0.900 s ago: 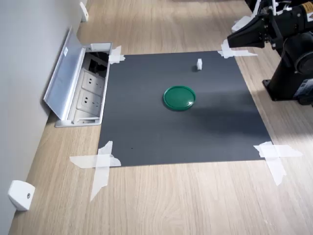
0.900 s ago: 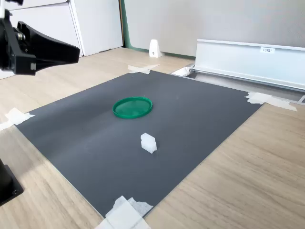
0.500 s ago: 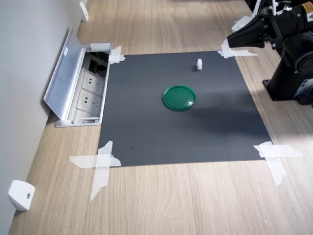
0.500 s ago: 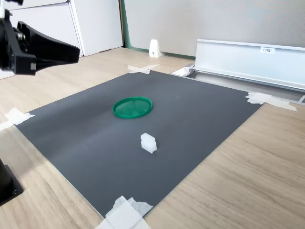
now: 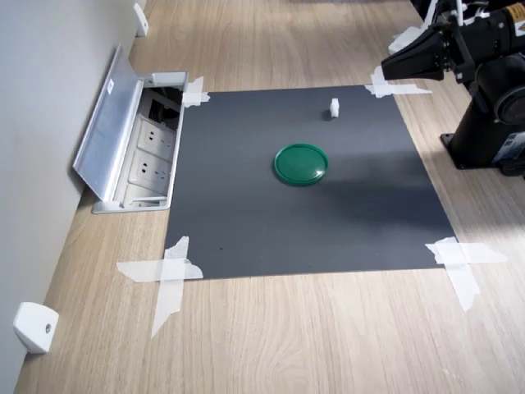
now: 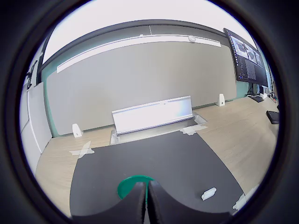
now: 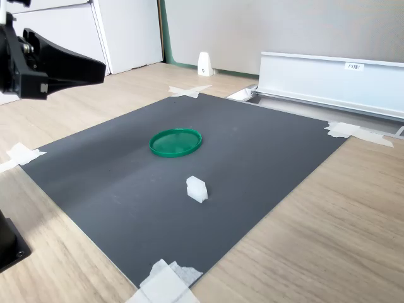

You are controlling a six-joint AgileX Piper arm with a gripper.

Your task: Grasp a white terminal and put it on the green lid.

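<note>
In the first exterior view, the black gripper [image 5: 394,69] hangs in the air past the mat's far right corner, its fingers drawn to a point, touching nothing. The tiny white plastic terminal [image 5: 334,107] stands on the dark grey square mat [image 5: 246,213], well apart from the gripper. The flat round dark-green plastic lid [image 5: 301,163] lies near the mat's middle, nearer the camera than the terminal. White tape strips [image 5: 168,275] hold the mat's corners to the light wooden tabletop [image 5: 328,328]; an open silver socket box [image 5: 131,148] sits at the first exterior view's left.

In the wrist view, the 2 black fingers [image 6: 156,205] are pressed almost together — only a thin slit between them — and hold nothing. The green lid [image 6: 128,184] shows just beyond them, the terminal [image 6: 208,193] off to one side.

In the second exterior view, the gripper [image 7: 95,68] hovers high at the left, the terminal [image 7: 196,189] alone on the mat, the lid [image 7: 176,141] beyond it. A grey wall [image 7: 284,25] backs the table.
</note>
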